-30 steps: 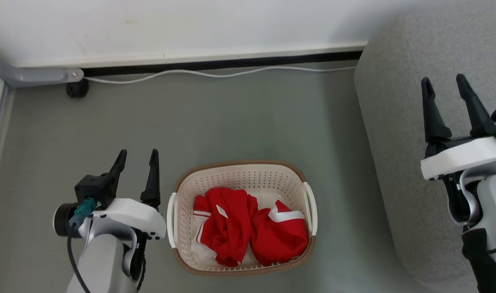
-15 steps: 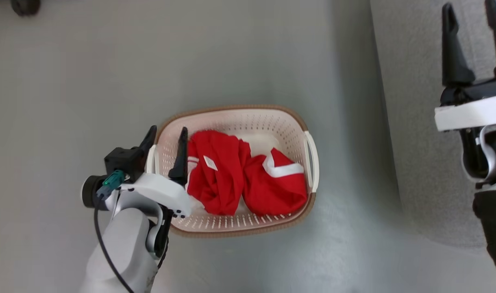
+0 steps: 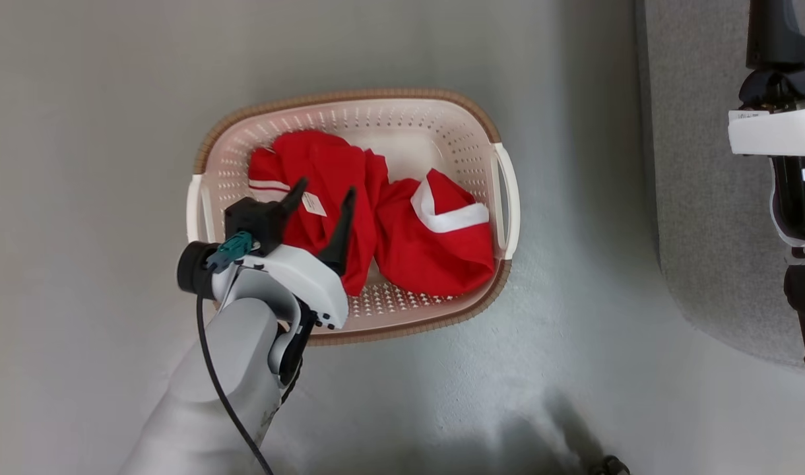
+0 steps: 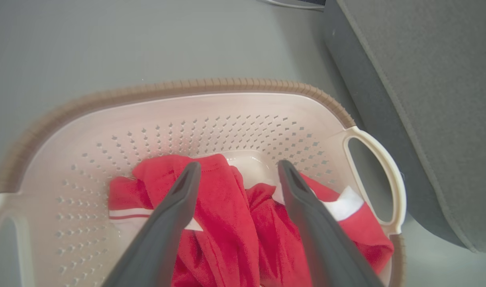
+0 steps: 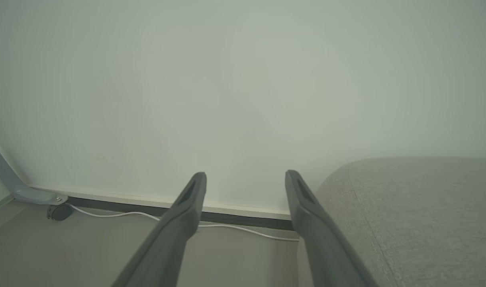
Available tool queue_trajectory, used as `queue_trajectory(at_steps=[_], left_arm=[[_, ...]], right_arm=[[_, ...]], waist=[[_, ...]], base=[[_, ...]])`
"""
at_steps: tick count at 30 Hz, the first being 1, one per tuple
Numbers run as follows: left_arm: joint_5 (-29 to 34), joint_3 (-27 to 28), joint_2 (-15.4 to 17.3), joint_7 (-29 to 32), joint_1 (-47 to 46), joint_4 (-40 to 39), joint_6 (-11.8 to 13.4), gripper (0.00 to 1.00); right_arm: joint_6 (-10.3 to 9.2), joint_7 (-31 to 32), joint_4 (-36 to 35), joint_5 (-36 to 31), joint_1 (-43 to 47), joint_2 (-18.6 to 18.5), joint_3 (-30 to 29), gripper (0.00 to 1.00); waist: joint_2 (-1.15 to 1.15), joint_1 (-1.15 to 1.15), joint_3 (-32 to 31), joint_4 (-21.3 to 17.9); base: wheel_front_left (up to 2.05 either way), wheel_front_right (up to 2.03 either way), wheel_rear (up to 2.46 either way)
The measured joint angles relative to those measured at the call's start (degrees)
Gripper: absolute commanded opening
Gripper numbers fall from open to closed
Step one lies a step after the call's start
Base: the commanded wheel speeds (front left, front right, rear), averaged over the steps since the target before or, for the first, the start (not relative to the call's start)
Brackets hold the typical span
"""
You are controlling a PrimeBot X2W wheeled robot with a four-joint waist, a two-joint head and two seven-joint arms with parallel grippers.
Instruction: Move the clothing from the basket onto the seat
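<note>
While w/in basket [image 3: 350,99] rim, L claw [image 3: 327,185] (spread) over clothing [image 3: 435,251].

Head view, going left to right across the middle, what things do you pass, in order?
Basket's left handle → tagged red garment → white-trimmed red garment → basket's right handle → bare floor → seat.

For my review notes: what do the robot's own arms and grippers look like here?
Left gripper and right gripper each have two long, tapered dark grey fingers on a white wrist housing. The pale grey left forearm carries a black cable ending in a teal connector.
</note>
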Motion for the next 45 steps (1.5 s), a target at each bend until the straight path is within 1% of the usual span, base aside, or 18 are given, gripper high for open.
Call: queue_trajectory(at_steps=[2, 6, 15, 20, 22, 24, 29, 33, 36, 40, 45], left_arm=[[-2.19, -2.58, 0.09, -0.01, -1.3, 1.51, -1.52, 1.0], [-5.61, -8.66, 0.19, -0.07, -3.26, 4.3, -3.66, 1.0], [-11.76, -17.38, 0.32, -0.08, -6.87, 8.83, -3.68, 1.0], [-12.32, -19.13, 0.4, -0.08, -9.06, 11.11, 1.33, 1.0], [-12.32, -19.76, 0.34, -0.08, -10.12, 13.43, 3.16, 1.0], [-12.63, -20.4, 0.32, -0.08, -10.71, 15.64, 4.12, 1.0], [-15.47, -21.99, 0.36, 0.98, -12.18, 20.79, 5.38, 1.0], [-18.5, -22.24, -0.01, 2.14, -14.27, 21.98, 6.34, 1.0], [-19.73, -23.14, -0.08, 3.32, -15.44, 22.87, 6.8, 1.0], [-20.46, -24.5, -0.15, 5.65, -16.77, 24.36, 8.15, 1.0], [-22.79, -24.86, -0.08, 6.33, -17.67, 24.64, 8.28, 1.0]], right_arm=[[0.0, 0.0, -0.32, 0.0, -0.46, 0.0, 0.11, 1.0], [0.0, -0.01, -0.68, 0.6, -1.01, 0.12, 0.32, 1.0], [0.0, -0.01, -0.67, 0.79, -1.07, 1.14, 0.33, 1.0], [0.0, -0.01, -0.69, 0.79, -1.07, 1.19, 0.23, 1.0], [0.0, -0.01, -0.68, 0.79, -1.07, 1.16, 0.18, 1.0], [0.0, -0.01, -0.68, 0.9, -1.08, 1.16, 0.12, 1.0], [0.0, -0.01, -0.69, 1.05, -1.26, 1.19, 0.07, 1.0], [0.0, -0.01, -0.76, 1.14, -1.4, 1.19, 0.01, 1.0], [0.0, -0.01, -0.99, 1.22, -1.4, 1.18, -0.04, 1.0], [0.0, -0.01, -1.21, 1.22, -1.4, 1.13, -0.16, 1.0], [0.0, -0.01, -1.35, 1.4, -1.41, 1.15, -0.24, 1.0]], waist=[[0.0, 0.0, 1.3, -0.39], [0.0, 0.0, 3.06, -1.26], [0.0, 0.0, 4.67, -2.89], [0.0, 0.0, 5.01, -2.86], [0.0, 0.0, 5.34, -2.83], [0.0, 0.0, 5.66, -2.87], [0.0, 0.0, 6.8, -3.2], [0.0, 0.0, 7.96, -3.56], [0.0, 0.0, 8.9, -3.79], [0.0, 0.0, 9.93, -3.99], [0.0, 0.0, 10.61, -4.12]], base=[[0.0, 0.0, 0.0], [0.0, 0.0, 0.0], [0.0, 0.0, 0.0], [0.0, 0.0, 0.0], [0.0, 0.0, 0.0], [0.0, 0.0, 0.0], [0.0, 0.0, 0.0], [0.0, 0.0, 0.0], [0.0, 0.0, 0.0], [0.0, 0.0, 0.0], [0.0, 0.0, 0.0]])
